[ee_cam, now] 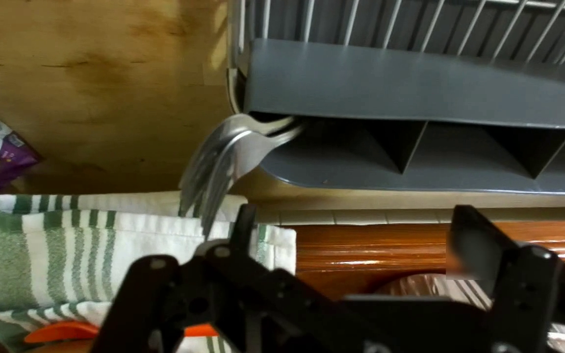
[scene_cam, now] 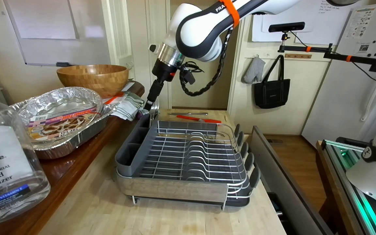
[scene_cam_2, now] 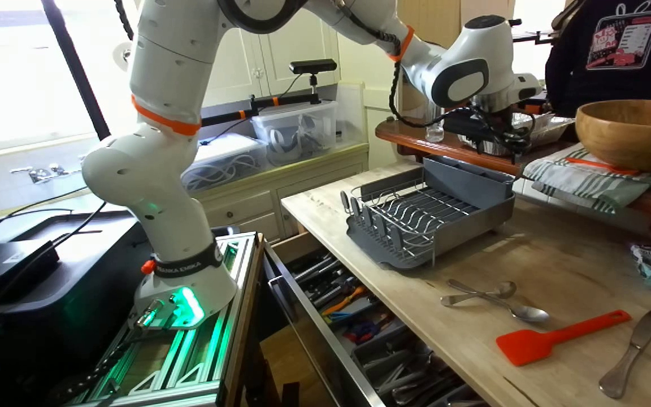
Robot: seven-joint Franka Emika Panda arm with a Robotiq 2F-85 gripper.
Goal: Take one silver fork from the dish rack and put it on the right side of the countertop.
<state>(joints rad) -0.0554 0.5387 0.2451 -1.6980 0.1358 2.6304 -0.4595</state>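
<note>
Gripper (ee_cam: pixel 356 212) is being held near the rack (scene_cam: pixel 175 188), spread wide, nothing gripped. Forks (ee_cam: pixel 251 150) are being held, heads up, at the rack's end.

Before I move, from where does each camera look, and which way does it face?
Wrist view: behind the open black gripper, facing down at silver forks in a grey plastic caddy; only gripper shows.
An exterior view: near the clear sanitizer bottle, facing along the light wooden countertop; white arm, base, gripper show.
An exterior view: near the flat red spatula, facing roughly opposite; arm, base, gripper show.
Both exterior views share the silver wire dish rack.
</note>
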